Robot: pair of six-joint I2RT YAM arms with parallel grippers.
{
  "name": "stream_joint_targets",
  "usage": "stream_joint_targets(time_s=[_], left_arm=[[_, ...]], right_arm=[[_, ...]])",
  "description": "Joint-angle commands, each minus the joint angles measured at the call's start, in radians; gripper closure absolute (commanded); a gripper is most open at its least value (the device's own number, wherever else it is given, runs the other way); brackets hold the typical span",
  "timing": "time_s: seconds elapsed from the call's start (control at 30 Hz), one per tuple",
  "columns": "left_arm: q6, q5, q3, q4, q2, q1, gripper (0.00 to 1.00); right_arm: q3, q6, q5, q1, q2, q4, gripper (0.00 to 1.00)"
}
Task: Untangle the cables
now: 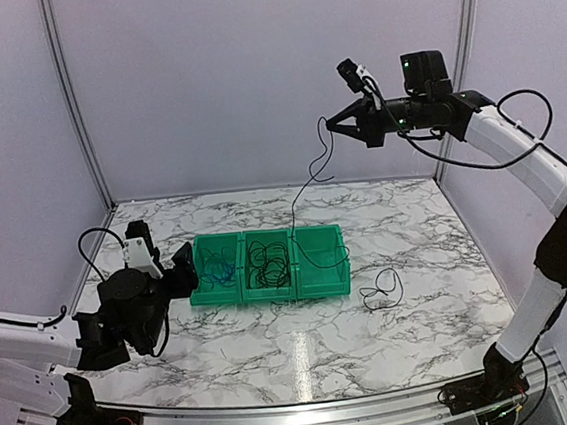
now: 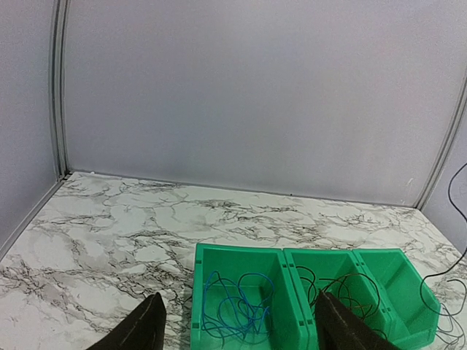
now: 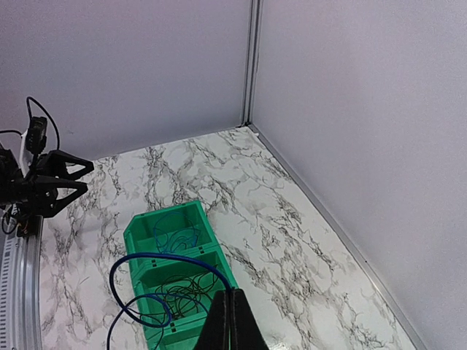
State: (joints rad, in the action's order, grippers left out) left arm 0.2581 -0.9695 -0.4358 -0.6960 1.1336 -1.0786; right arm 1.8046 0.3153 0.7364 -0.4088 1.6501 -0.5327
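High above the table, my right gripper (image 1: 328,124) (image 3: 232,321) is shut on a thin dark blue cable (image 1: 307,184) (image 3: 157,258). That cable hangs down in a long line into the right one of three joined green bins (image 1: 271,295). The left bin holds a coiled light blue cable (image 1: 221,269) (image 2: 237,306). A tangle of black cables (image 1: 268,262) (image 2: 343,292) fills the middle bin. My left gripper (image 1: 182,269) (image 2: 241,332) hovers well above the table at the left end of the bins, open and holding nothing.
One small black cable (image 1: 381,288) lies loose on the marble table (image 1: 278,364), right of the bins. Grey walls close in the back and both sides. In the right wrist view the left arm (image 3: 44,182) shows beyond the bins (image 3: 161,218).
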Motion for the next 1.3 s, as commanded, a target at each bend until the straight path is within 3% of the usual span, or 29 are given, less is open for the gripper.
stream_joint_targets(time_s=[0.0, 0.43, 0.87, 1.27], left_arm=[[0.017, -0.020, 0.022, 0.024, -0.030, 0.006, 0.27], [0.041, -0.035, 0.032, 0.035, -0.029, 0.006, 0.27], [0.043, -0.044, 0.017, 0.036, 0.021, 0.006, 0.27], [0.071, -0.046, 0.052, 0.039, -0.017, 0.006, 0.27]], right_arm=[[0.026, -0.022, 0.032, -0.002, 0.034, 0.020, 1.00], [-0.046, -0.026, 0.034, 0.041, 0.143, 0.113, 1.00], [-0.268, 0.086, -0.033, 0.104, 0.036, 0.080, 1.00], [-0.326, 0.305, -0.334, -0.104, 0.147, -0.069, 1.00]])
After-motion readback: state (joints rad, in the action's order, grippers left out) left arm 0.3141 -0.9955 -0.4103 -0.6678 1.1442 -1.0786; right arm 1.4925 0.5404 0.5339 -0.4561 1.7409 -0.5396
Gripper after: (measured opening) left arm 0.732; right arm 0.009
